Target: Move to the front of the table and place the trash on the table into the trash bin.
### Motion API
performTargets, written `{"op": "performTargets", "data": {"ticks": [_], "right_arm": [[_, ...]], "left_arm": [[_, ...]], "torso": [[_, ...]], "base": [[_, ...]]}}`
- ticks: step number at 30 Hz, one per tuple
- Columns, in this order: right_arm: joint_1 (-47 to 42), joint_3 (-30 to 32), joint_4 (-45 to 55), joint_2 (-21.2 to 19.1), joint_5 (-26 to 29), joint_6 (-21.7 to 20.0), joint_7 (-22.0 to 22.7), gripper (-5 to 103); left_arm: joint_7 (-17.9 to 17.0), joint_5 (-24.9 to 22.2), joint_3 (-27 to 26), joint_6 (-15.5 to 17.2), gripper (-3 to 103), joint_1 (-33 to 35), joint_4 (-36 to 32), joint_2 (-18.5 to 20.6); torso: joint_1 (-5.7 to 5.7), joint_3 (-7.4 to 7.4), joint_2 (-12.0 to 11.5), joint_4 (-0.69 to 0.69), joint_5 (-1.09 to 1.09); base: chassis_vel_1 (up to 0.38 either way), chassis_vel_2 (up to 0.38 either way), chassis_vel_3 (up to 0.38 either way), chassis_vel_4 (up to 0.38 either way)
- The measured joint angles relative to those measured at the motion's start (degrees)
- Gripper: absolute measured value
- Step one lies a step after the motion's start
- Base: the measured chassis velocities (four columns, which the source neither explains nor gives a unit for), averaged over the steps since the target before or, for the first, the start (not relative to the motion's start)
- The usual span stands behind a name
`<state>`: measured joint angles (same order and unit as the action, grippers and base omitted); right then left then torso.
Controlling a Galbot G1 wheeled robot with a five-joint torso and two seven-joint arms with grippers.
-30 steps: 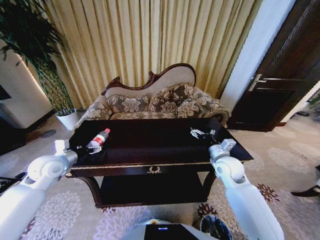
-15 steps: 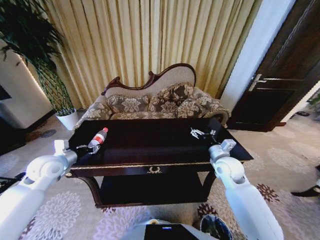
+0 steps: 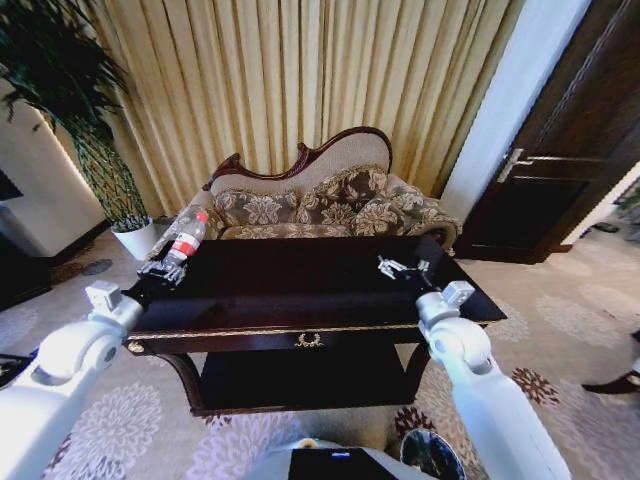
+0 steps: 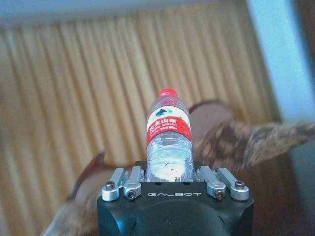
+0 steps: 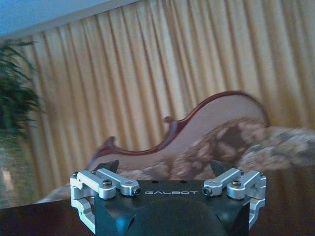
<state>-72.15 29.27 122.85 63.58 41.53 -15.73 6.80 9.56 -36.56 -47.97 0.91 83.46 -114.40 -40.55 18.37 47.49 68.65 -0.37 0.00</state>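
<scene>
Head view: the left gripper [image 3: 163, 268] is pinching the bottle [image 3: 185, 240] above the counter's [image 3: 300, 290] left end; the right gripper [image 3: 395, 267] is hovering over the counter, fingers spread.

Warm, soft indoor light; the glossy surface [image 3: 300, 285] shows faint glare. Head view bends at its edges. Behind each tool, curtains [image 4: 74, 98] and sofa [image 5: 197, 142] blur.

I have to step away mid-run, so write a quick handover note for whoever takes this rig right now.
Left gripper: shut on the bottle, lifted off the table at its left end.
Right gripper: open, holding nothing, over the table's right side.
Trash bin: on the floor by the robot's right side.
Done: bottle picked up.
Left: drop the bottle in the bin, then check the table for smaller scraps.
</scene>
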Motion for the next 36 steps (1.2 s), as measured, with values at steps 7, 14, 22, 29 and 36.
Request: {"op": "performTargets", "data": {"ticks": [7, 14, 22, 29, 36], "right_arm": [[-4.66, -1.28, 10.99, -1.96, 16.25, -1.8, 0.01, 100], [-6.45, -1.79, 19.58, -3.18, 30.54, -4.1, 0.01, 100], [-6.77, -4.28, 20.91, -4.44, 31.36, -5.45, 0.01, 100], [-4.37, -5.57, 20.3, -4.35, 28.9, -4.95, 0.01, 100], [-3.39, -5.71, 20.27, -5.05, 26.73, -4.39, 0.01, 100]], "left_arm": [[8.7, 0.27, -1.86, -11.26, 41, 2.21, -0.31, -2.04], [15.4, -0.28, -3.11, -15.81, 41, 3.92, -2.46, -3.71], [17.23, -0.39, -3.34, -16.11, 41, 5.83, -6.1, -4.84], [13.53, -0.43, -0.67, -13.57, 41, 5.09, -9.85, -2.76], [9.84, -1.13, 2.15, -10.78, 41, 4.55, -13.93, 0.74]], "torso": [[0.0, -0.01, 0.0, 0.0, 0.0], [0.0, 0.0, 0.0, 0.0, 0.0], [0.0, 0.0, 0.0, 0.0, 0.01], [0.0, 0.0, 0.0, 0.0, 0.01], [0.0, 0.0, -0.01, -0.01, 0.01]], "base": [[0.0, 0.0, 0.0, 0.0], [0.0, 0.0, 0.0, 0.0], [0.0, 0.0, 0.0, 0.0], [0.0, 0.0, 0.0, 0.0], [0.0, 0.0, 0.0, 0.0]]}}
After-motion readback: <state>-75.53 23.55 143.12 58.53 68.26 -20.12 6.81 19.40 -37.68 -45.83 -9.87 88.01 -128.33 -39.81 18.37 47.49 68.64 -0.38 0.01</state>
